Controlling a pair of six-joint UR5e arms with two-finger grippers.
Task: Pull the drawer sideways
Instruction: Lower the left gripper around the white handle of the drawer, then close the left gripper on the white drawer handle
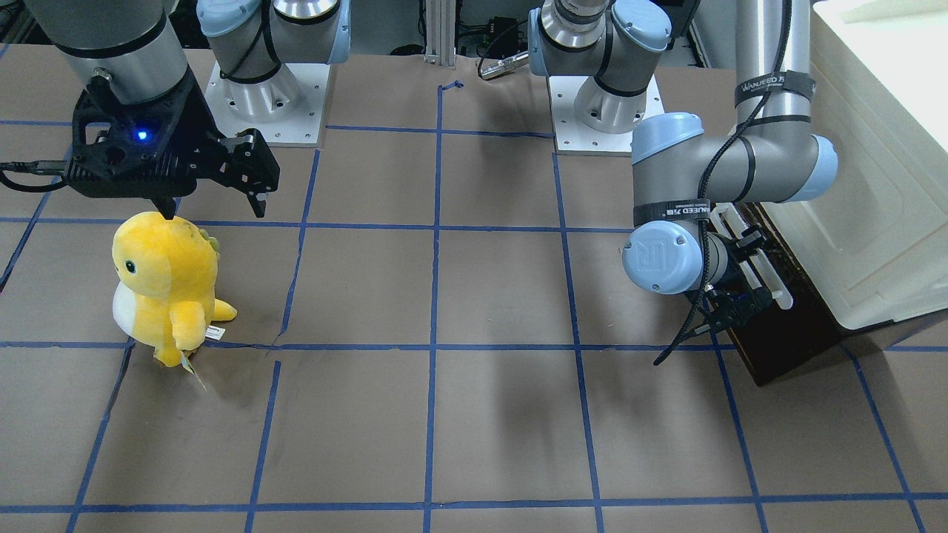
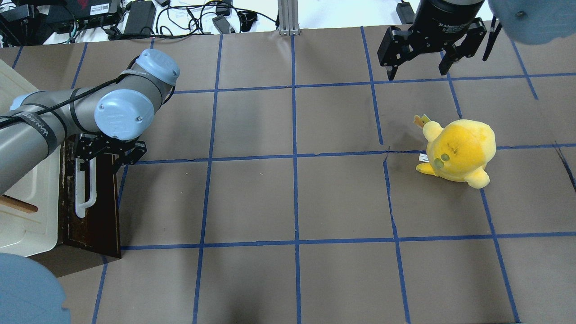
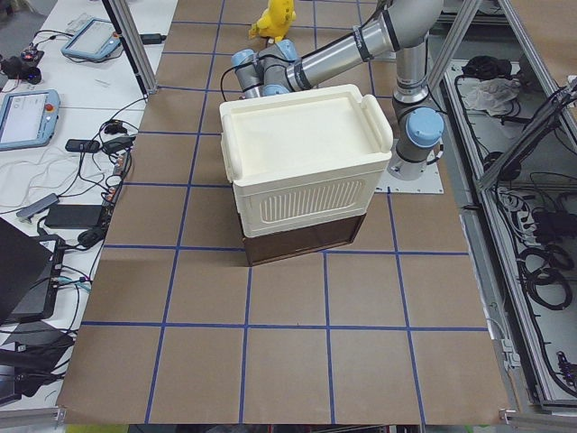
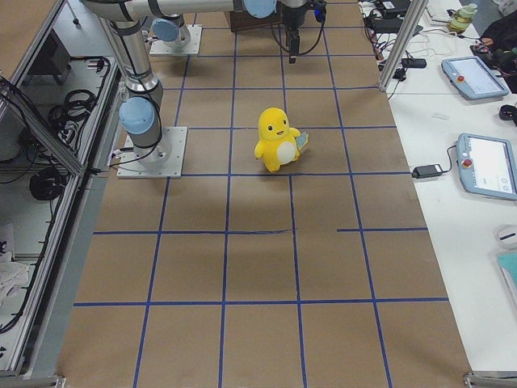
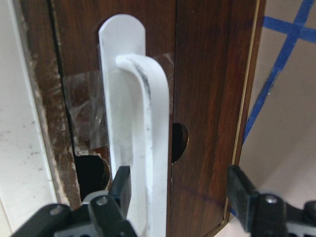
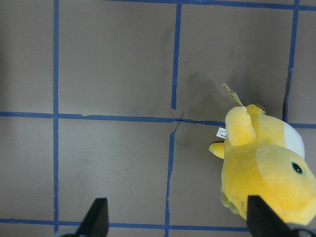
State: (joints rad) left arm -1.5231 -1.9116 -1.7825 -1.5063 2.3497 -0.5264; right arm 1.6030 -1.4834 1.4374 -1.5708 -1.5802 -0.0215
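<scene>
Drawer (image 2: 101, 211) sits at the worktop's (image 2: 252, 202) edge on the robot's left, at the foot of the cream plastic cabinet (image 2: 27, 216), front facing the worktop's middle. Left end effector (image 5: 178, 185) is partly open and grips nothing. Its fingers straddle the white bar handle (image 5: 143, 128), which lies just beside one finger. The handle's long axis runs along the front, across the jaw gap.

Front: dark glossy wood grain, two holes, clear tape. Handle: smooth, rounded, scuffed.

Right end effector (image 2: 418, 67) is open, empty and well apart, near a yellow plush toy (image 2: 459, 150). Judgement: the left arm pulls.
</scene>
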